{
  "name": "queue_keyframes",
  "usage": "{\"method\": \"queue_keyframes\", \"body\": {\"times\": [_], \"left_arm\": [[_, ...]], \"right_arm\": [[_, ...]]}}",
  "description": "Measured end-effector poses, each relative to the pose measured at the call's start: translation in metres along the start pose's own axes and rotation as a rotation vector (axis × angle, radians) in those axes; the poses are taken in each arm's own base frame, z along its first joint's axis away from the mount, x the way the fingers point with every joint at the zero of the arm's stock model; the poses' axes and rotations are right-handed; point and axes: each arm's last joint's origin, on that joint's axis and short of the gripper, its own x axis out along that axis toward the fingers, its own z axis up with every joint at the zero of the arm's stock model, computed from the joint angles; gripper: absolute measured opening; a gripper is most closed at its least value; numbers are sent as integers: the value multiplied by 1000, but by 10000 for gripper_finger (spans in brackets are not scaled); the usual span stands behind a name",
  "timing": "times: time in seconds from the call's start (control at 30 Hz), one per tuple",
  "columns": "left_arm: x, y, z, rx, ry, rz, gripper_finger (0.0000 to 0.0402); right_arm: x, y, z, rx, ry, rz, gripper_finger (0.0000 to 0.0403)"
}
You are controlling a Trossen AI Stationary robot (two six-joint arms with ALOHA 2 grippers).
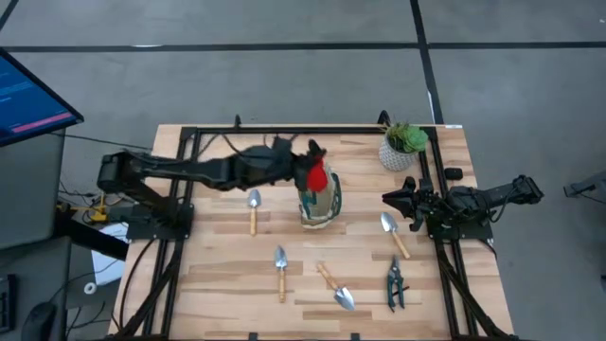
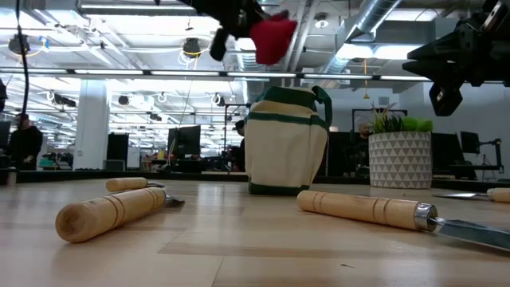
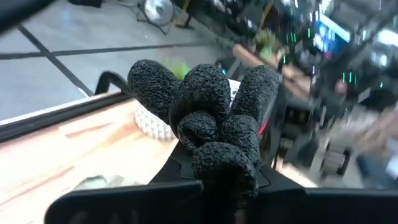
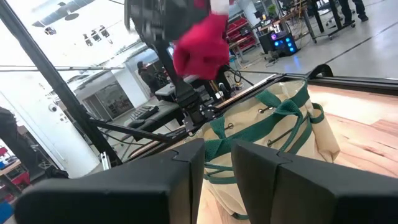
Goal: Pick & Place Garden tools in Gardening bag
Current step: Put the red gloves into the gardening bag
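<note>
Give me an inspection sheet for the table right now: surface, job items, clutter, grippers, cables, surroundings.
Surface: wooden table, inside a black frame.
Job's things: bag upright mid-table; four trowels and shears lying on the wood; glove held in the air above the bag.
Clutter: potted plant at the far right corner.
Grippers: left gripper shut on the glove over the bag; right gripper parked at the right edge, holding nothing.
Cables: yellow and dark leads off the table's left side.
Surroundings: monitor at left; people in the room behind.
</note>
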Motion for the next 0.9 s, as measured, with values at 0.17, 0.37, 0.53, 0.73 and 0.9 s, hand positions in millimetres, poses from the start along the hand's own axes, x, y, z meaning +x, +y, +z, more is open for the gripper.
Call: {"method": "queue_keyframes", "body": {"times": [0.17,0.37,0.53,0.73,0.9], "left_arm": [[9,-1,-13,144,26,7,13],[18,-1,-17,195,-8,-5,14],[19,0,-19,236,-8,16,21],[20,2,-17,285,-14,27,45],[22,6,-15,293,-19,50,85]], "right_arm": [[0,0,0,0,0,0,76],[0,0,0,1,0,0,76],[0,0,0,1,0,0,76],[0,0,0,1,0,0,76],[0,0,0,1,0,0,76]]}}
